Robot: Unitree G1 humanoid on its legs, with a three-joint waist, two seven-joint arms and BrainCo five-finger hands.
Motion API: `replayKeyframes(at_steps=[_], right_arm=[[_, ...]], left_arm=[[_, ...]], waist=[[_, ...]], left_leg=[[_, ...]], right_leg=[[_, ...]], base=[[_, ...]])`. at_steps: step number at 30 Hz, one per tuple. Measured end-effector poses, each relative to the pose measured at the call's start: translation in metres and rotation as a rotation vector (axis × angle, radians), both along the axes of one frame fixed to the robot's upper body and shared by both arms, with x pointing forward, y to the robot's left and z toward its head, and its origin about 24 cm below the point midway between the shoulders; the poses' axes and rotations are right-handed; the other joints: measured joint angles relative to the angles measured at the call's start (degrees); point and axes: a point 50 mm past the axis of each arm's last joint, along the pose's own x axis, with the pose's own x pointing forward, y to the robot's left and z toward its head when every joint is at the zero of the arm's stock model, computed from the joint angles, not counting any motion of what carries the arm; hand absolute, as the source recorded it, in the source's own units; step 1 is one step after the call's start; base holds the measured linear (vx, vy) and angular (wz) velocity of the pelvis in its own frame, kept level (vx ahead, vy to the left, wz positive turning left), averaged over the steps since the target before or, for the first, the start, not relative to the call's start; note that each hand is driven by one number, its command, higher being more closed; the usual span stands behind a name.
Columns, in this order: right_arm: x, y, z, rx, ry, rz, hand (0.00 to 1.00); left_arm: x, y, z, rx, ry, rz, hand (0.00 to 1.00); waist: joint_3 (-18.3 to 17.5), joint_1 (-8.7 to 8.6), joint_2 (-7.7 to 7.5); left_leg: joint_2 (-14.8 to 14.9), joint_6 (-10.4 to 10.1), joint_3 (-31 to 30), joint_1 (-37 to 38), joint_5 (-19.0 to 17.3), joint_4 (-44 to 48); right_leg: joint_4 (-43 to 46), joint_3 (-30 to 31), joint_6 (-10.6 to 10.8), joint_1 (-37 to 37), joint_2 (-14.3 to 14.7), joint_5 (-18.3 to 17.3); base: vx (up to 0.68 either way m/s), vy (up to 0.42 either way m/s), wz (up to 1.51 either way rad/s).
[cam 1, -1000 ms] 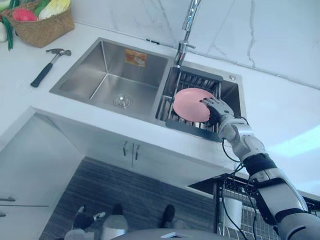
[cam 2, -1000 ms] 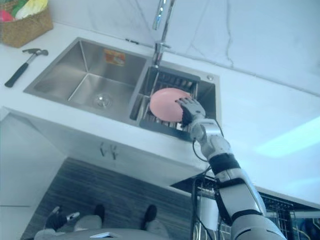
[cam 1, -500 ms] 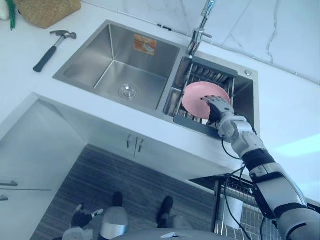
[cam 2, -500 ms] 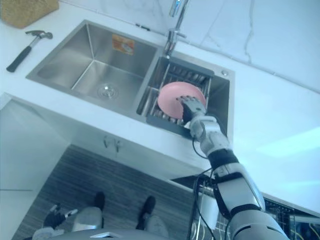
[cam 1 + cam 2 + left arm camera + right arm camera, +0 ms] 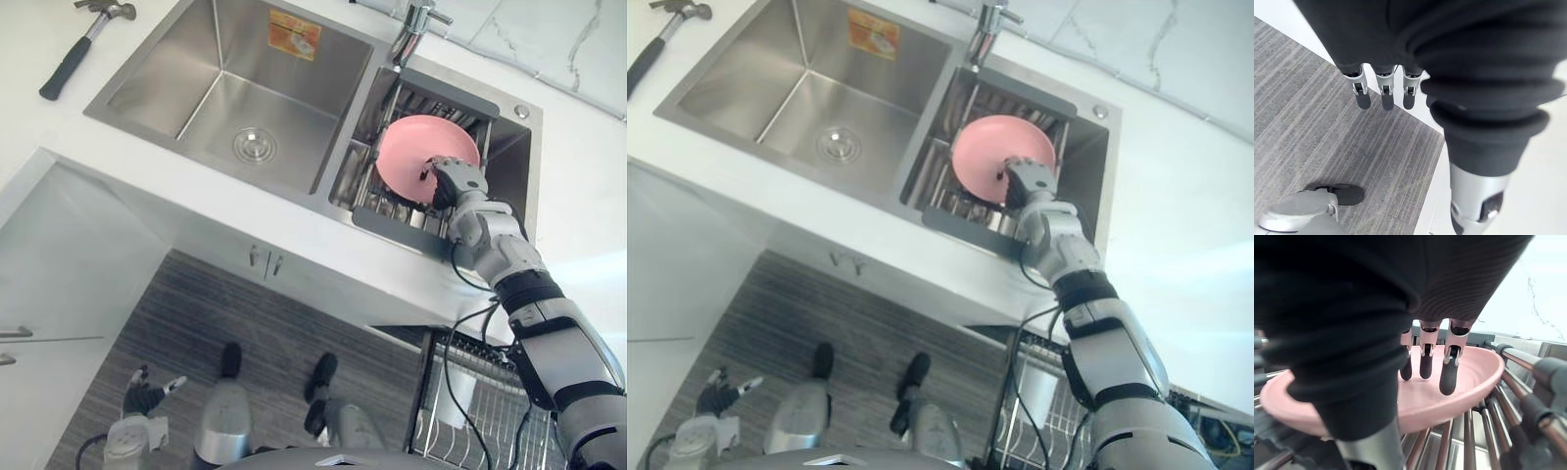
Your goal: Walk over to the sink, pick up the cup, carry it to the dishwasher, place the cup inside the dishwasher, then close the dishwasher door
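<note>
At the sink point(image 5: 196, 108) now, the right hand point(image 5: 456, 181) dips closing, partly curled fingers point(image 5: 1422, 362) into the pink bowl point(image 5: 411, 157) resting on the rack point(image 5: 392, 223), left hand point(image 5: 1382, 93) slack by the floor, so lift, carry, loading and door-closing all lie ahead.

The right hand point(image 5: 457, 182) covers the lower right edge of the pink dish point(image 5: 407, 157), and the dish hides part of the drying rack point(image 5: 390, 208) behind it. In the right wrist view the hand's dark cover blocks the near rim of the dish, so whether the hand grips it cannot be told. The top edge cuts off part of the hammer point(image 5: 69, 61) head and the tap point(image 5: 415, 22) above its base. The bottom edge cuts the wire basket point(image 5: 480, 416). The sticker point(image 5: 294, 31) is too small to make out.
</note>
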Motion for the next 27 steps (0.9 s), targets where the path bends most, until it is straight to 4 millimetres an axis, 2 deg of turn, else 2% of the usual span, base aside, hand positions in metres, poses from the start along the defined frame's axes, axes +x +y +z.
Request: replayKeyframes(at_steps=[7,11,16,21,26,27], right_arm=[[-0.002,-0.001,0.009,-0.029,-0.137,-0.030,1.00],[-0.003,0.001,0.016,-0.029,-0.201,-0.022,1.00],[-0.008,-0.008,0.030,-0.046,-0.274,-0.025,1.00],[-0.012,-0.008,0.043,-0.039,-0.329,0.001,1.00],[-0.016,-0.009,0.050,-0.034,-0.346,0.031,1.00],[-0.016,-0.009,0.050,-0.031,-0.342,0.036,0.00]], left_arm=[[0.011,-0.007,0.007,0.010,-0.019,-0.064,0.00],[0.011,-0.008,0.006,0.008,-0.012,-0.072,0.00],[0.015,-0.012,0.014,0.018,-0.046,-0.099,0.00],[0.010,-0.015,0.014,0.018,-0.040,-0.115,0.00],[0.007,-0.019,0.012,0.015,-0.028,-0.128,0.00],[0.006,-0.019,0.012,0.014,-0.025,-0.128,0.00]], waist=[[0.77,0.11,0.89],[0.92,-0.01,1.12],[1.06,-0.40,1.35],[1.18,-1.29,1.74],[0.92,-1.58,2.86],[0.85,-1.60,3.01]], left_leg=[[0.46,-0.25,0.04,-1.30,0.01,1.74],[0.76,-0.44,0.32,-1.49,-0.11,2.33],[0.84,-0.41,0.78,-2.39,-0.92,4.39],[0.92,-0.38,1.30,-2.73,-1.95,6.14],[1.13,-0.15,1.27,-3.09,-3.47,8.38],[1.14,-0.14,1.30,-3.11,-3.58,8.48]], right_leg=[[-0.41,0.25,-0.23,-0.68,0.36,0.17],[-0.71,0.84,-0.23,-0.68,0.73,0.17],[-1.23,1.41,-0.42,-0.64,0.81,0.31],[-1.25,1.57,-0.41,-0.54,0.78,0.32],[-1.28,1.54,-0.42,0.31,1.01,0.33],[-1.28,1.56,-0.42,0.41,1.04,0.33]], base=[[-0.04,-0.024,-0.01],[-0.02,-0.019,-0.05],[0.00,-0.001,-0.04],[0.02,0.009,-0.05],[0.00,0.000,0.00],[0.00,0.000,0.00]])
